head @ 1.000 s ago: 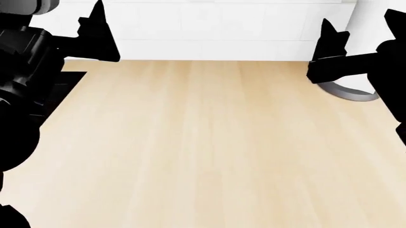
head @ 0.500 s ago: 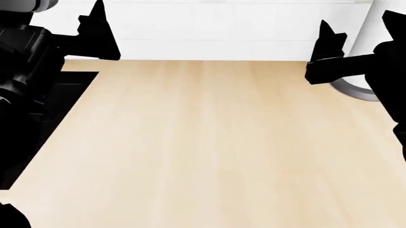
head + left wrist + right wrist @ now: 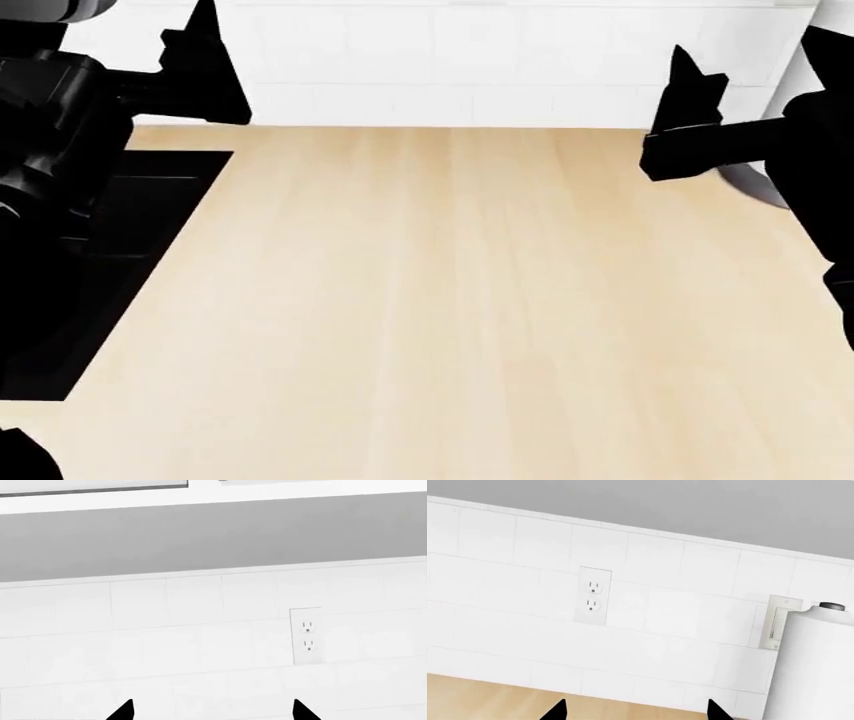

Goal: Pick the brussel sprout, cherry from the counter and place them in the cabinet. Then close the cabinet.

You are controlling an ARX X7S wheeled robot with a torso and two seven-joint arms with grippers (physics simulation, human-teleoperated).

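Note:
The brussel sprout and the cherry are out of view in every frame. The light beige wood-grain counter [image 3: 454,300] fills the head view and carries nothing that I can see. My left gripper [image 3: 194,45] hangs open above the counter's far left corner, facing the tiled wall, with its tips spread wide in the left wrist view [image 3: 212,706]. Over the far right of the counter my right gripper [image 3: 687,80] is open too, with nothing between its tips [image 3: 636,706]. No cabinet door shows.
A black stovetop [image 3: 147,220] is set into the counter at the left. A grey round base [image 3: 754,185] stands at the far right, under a white paper towel roll [image 3: 817,665]. The white tiled wall has a socket [image 3: 305,635] and a grey overhang [image 3: 213,535] above it.
The head view has shifted left: more of the black stovetop shows at the left, and the grey base has slid toward the right edge. Both arms hold their pose.

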